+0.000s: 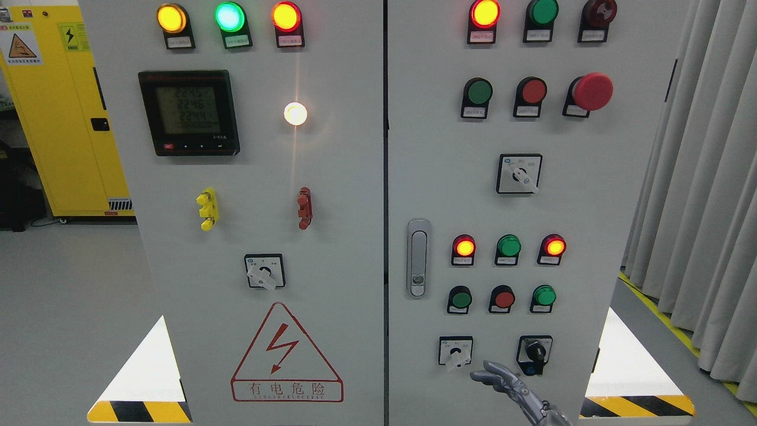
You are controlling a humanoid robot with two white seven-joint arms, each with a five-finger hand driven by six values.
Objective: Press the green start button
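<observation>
Head view: grey control cabinet (355, 177) fills the frame, two doors side by side. One robot hand (502, 381) shows at the bottom edge, right of centre, its arm entering from the lower right, so the right hand; metal fingers (486, 375) loosely extended toward the left, holding nothing, close before the panel, between two rotary selector switches (455, 352). Above it on the right door, a row of three push buttons: green button (461, 299) at left, red button (504, 299) in the middle, second green button (543, 295) at right. Door handle (418, 258) just left of the buttons.
</observation>
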